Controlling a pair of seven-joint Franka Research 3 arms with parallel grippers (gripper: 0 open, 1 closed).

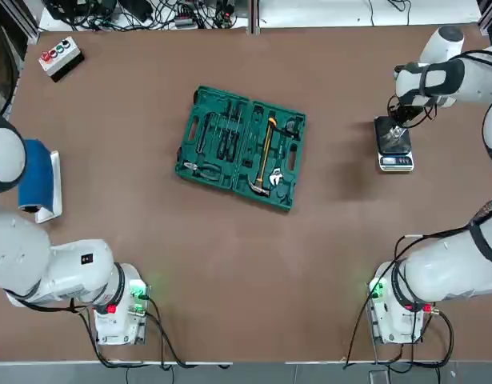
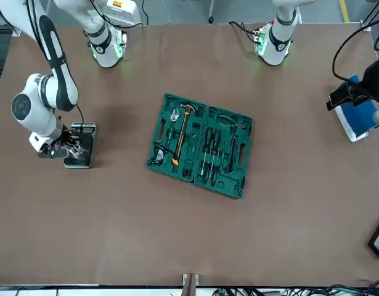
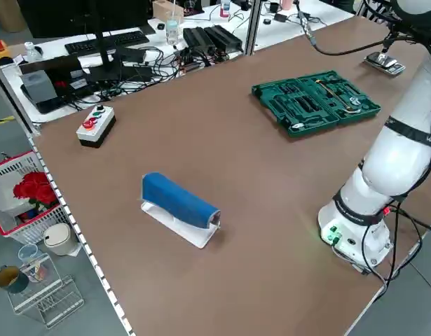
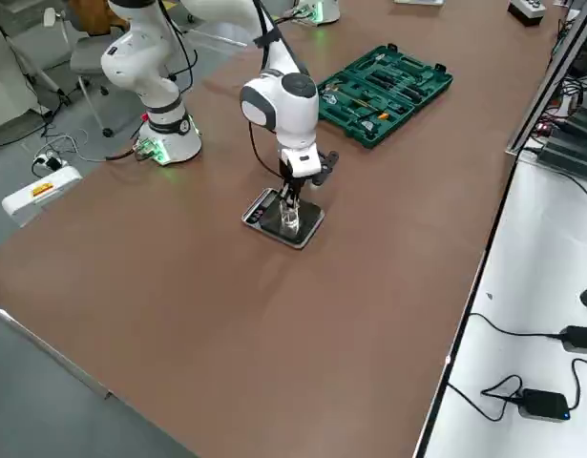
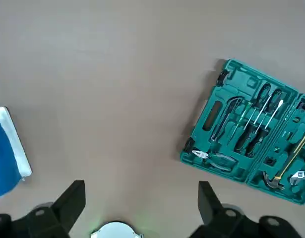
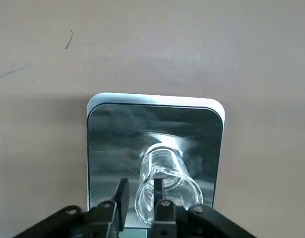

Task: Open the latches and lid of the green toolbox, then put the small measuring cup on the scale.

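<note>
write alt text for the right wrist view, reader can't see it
A clear measuring cup on the dark plate of a scale, with the right gripper's two black fingers at its rim, one inside and one outside.

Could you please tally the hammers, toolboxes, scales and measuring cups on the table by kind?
Hammer: 1
Green toolbox: 1
Scale: 1
Small measuring cup: 1
Total: 4
</note>
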